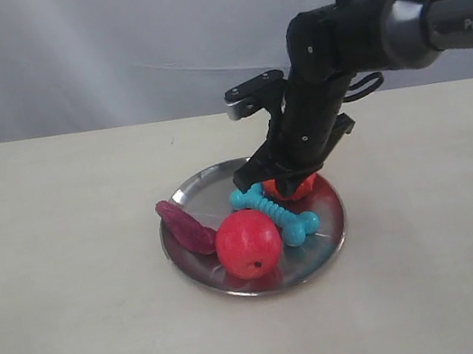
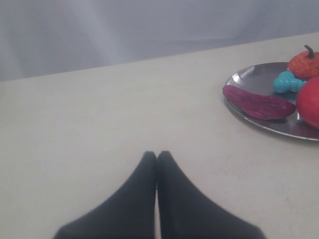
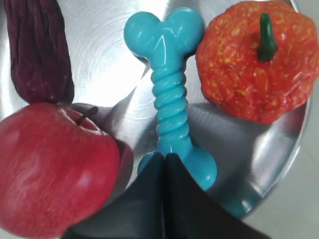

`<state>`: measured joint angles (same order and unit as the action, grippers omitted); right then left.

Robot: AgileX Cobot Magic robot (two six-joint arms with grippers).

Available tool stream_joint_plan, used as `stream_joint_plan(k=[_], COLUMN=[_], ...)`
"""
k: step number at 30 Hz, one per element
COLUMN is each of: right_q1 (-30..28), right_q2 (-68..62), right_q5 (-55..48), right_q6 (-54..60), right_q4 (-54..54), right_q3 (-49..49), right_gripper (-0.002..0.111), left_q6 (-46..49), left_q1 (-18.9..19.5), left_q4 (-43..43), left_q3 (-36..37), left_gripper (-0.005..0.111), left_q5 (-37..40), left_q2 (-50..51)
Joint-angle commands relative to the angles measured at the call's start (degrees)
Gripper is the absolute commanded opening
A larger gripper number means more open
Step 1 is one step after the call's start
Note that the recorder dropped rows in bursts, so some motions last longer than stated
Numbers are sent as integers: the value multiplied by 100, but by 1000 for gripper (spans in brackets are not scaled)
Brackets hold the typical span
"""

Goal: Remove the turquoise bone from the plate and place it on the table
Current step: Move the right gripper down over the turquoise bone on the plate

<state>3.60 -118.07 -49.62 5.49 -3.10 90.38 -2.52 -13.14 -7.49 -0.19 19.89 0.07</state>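
Note:
The turquoise bone [image 1: 277,213] lies flat on the steel plate [image 1: 191,188], between a red apple and an orange pumpkin. In the right wrist view the bone [image 3: 170,99] runs lengthwise away from my right gripper [image 3: 165,155], whose black fingers are pressed together over its near knobbed end. Nothing shows between them. In the exterior view the right gripper [image 1: 262,182] hangs low over the far end of the bone. My left gripper [image 2: 157,153] is shut over the bare cream table [image 2: 99,114], well away from the plate [image 2: 249,74]. It does not show in the exterior view.
On the plate, the red apple [image 1: 248,244] sits at the front, the orange pumpkin [image 1: 301,188] at the back right and a dark purple sweet potato [image 1: 187,227] along the left rim. The cream table [image 1: 76,306] spreads on all sides of the plate.

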Motion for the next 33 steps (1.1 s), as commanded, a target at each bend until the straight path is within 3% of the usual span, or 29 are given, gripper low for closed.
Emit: stream_joint_plan(k=[1,28,30,33], right_q1=[0,0,0,0], right_q2=[-235,-618,-618,-618], right_q5=[32,500,500,515], right_q6=[-35,-5,-5,-5], right_q4=[61,41,41,41], right_q3=[272,354,354,354], right_gripper=[-1,0,7,29], left_q6=[-2,-2,-2,-2], left_q1=[-13,-13,-13,-13], left_q4=[-5,-5,-5,-5], left_q3=[19,19,19,19], left_gripper=[0,0,0,0], left_q5=[-4,-4,-4,-4], left_q2=[-7,-7,-7,-7])
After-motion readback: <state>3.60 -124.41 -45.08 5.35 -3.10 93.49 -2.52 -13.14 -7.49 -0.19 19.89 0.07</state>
